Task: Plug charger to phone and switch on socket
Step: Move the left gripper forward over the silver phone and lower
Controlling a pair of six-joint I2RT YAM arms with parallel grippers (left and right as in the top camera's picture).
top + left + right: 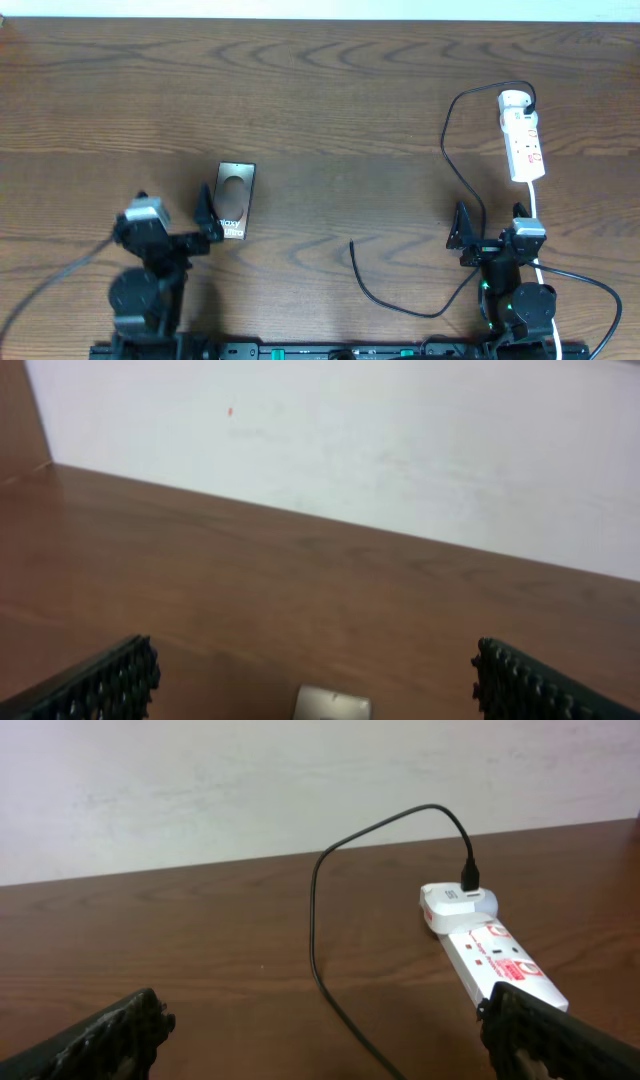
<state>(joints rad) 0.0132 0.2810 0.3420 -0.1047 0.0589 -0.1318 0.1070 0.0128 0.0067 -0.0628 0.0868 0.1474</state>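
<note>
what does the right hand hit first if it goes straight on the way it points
The right hand would probably meet the white wall first; the socket lies lower, rightward.

The phone [236,200] lies flat, back up, left of centre on the tabletop [330,110]. The socket [522,137], a white strip with red markings, lies at far right. The charger [446,140] runs from the socket's far end, curving leftward and nearer. Its connector tip [352,243] lies free, well apart from the phone.

table [330,100]: brown wood | phone [235,200]: left-centre, flat | socket [524,140]: far right | charger [313,920]: runs from socket, tip loose mid-table
</note>
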